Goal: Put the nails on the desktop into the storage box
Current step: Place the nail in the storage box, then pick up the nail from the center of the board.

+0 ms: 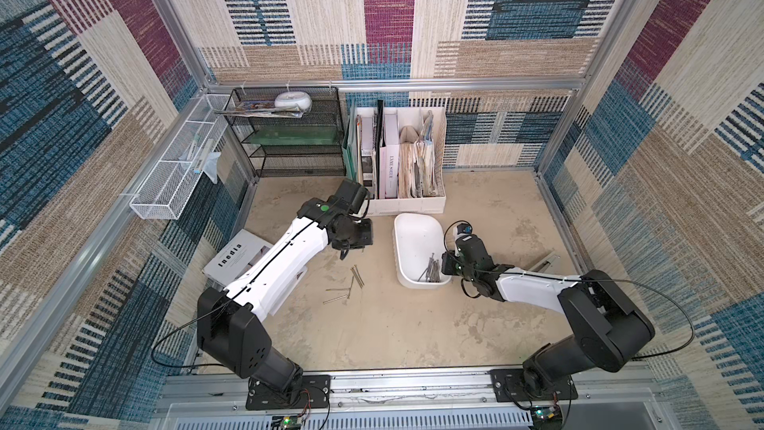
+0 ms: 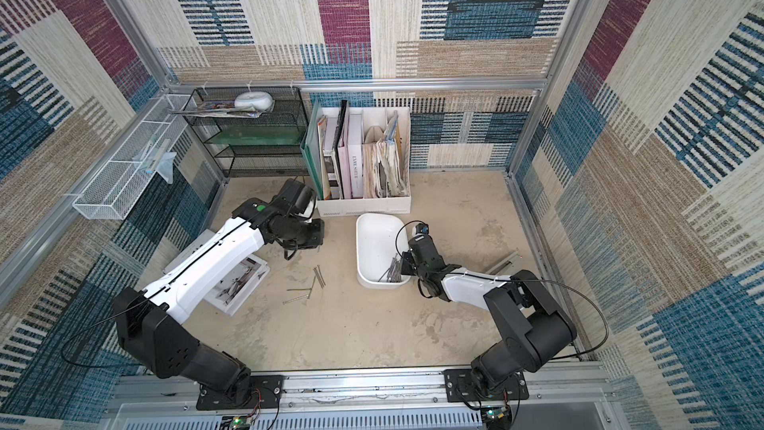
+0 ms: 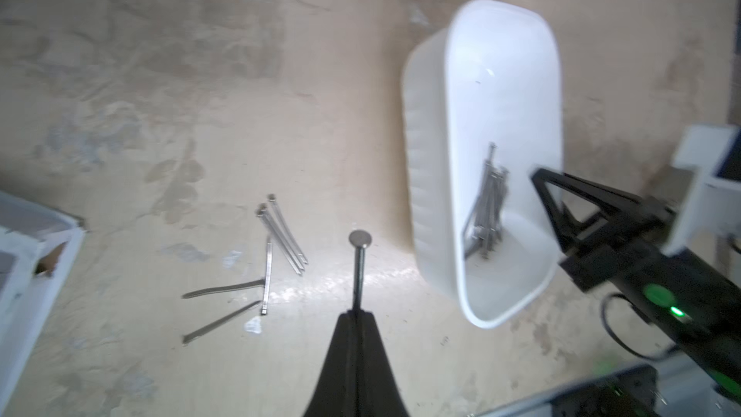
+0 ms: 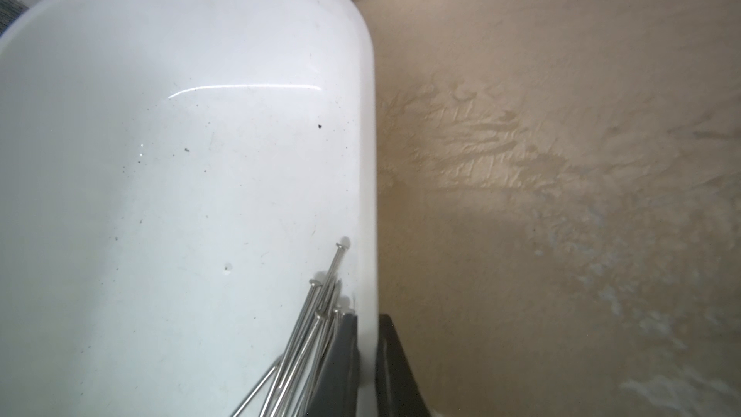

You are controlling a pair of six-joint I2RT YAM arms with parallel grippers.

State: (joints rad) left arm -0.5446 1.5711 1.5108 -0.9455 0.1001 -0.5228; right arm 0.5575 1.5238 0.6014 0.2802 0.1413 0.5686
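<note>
Our left jaws pinch one nail (image 3: pixel 359 270); the right jaws clamp the storage box (image 1: pixel 415 241) wall at four o'clock. A bundle (image 1: pixel 430 271) lies inside, and several nails (image 1: pixel 351 285) wait on the counter (image 1: pixel 392 324) at its eight o'clock.

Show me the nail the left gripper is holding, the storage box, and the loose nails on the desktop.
held nail (image 3: pixel 358 274): left wrist view, mid-shaft.
storage box (image 1: pixel 415 237): a top view, bare inner floor.
loose nails (image 3: pixel 285 239): left wrist view, bunched nails' shafts.

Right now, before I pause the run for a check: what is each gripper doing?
Left gripper: shut on one nail.
Right gripper: shut on the side wall of the storage box.
</note>
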